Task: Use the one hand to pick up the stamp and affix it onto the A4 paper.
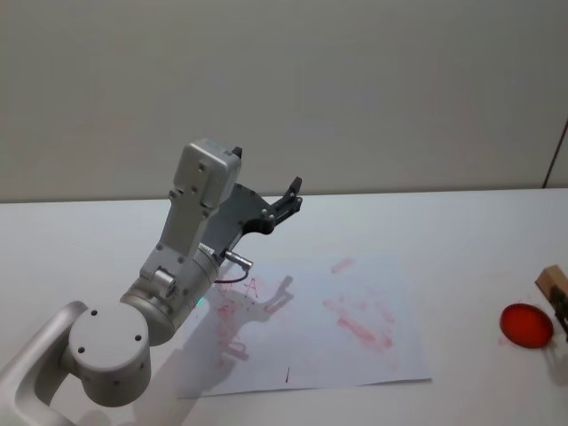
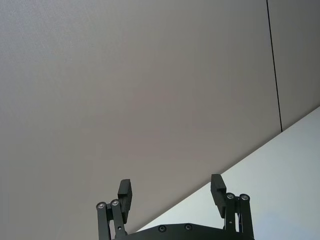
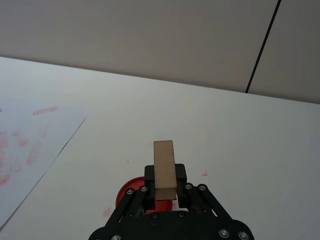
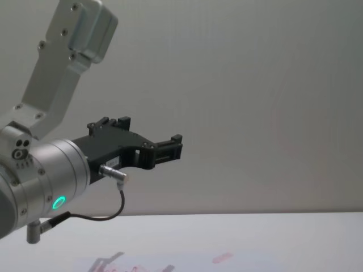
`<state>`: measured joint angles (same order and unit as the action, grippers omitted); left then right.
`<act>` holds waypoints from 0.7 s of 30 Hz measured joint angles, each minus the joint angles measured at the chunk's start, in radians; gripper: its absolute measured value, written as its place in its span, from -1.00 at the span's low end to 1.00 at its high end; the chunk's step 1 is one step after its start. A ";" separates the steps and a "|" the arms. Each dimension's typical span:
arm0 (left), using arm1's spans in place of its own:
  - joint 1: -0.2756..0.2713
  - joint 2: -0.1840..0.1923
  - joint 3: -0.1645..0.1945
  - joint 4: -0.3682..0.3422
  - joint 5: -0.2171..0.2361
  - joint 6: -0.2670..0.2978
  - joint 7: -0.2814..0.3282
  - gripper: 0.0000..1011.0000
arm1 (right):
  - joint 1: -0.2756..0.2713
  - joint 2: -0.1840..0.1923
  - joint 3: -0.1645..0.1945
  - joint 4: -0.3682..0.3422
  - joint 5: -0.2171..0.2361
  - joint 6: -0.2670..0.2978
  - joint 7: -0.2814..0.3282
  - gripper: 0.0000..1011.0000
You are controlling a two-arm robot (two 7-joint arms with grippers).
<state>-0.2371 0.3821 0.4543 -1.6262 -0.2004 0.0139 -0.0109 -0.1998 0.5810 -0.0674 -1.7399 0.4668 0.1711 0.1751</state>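
My right gripper point(image 3: 165, 176) is shut on the stamp point(image 3: 164, 167), a light brown wooden block that stands up between its black fingers point(image 3: 180, 173). In the head view the stamp point(image 1: 550, 285) hangs at the far right edge, just above a red round ink pad point(image 1: 525, 325). The A4 paper point(image 1: 355, 355) lies flat mid-table with pink-red marks on it, well to the left of the stamp. Its corner also shows in the right wrist view, A4 paper point(image 3: 30, 150). My left gripper point(image 1: 291, 193) is raised above the paper's far left side, open and holding nothing.
The silver left arm point(image 1: 177, 266) rises over the paper's left part and casts a shadow there. The red ink pad point(image 3: 124, 194) sits under my right gripper. White tabletop point(image 1: 461, 231) stretches between the paper and the pad, with a grey wall behind.
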 joint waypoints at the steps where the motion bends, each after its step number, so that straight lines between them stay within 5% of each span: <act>1: 0.000 0.000 0.000 0.000 0.000 0.000 0.000 0.98 | 0.001 -0.001 -0.001 0.002 -0.003 0.002 0.002 -0.57; 21: 0.000 0.000 0.000 0.000 0.000 0.000 0.000 0.98 | 0.002 -0.012 -0.016 0.032 -0.039 0.038 0.016 -0.57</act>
<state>-0.2371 0.3821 0.4542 -1.6262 -0.2004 0.0139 -0.0109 -0.1977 0.5687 -0.0836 -1.7080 0.4281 0.2088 0.1915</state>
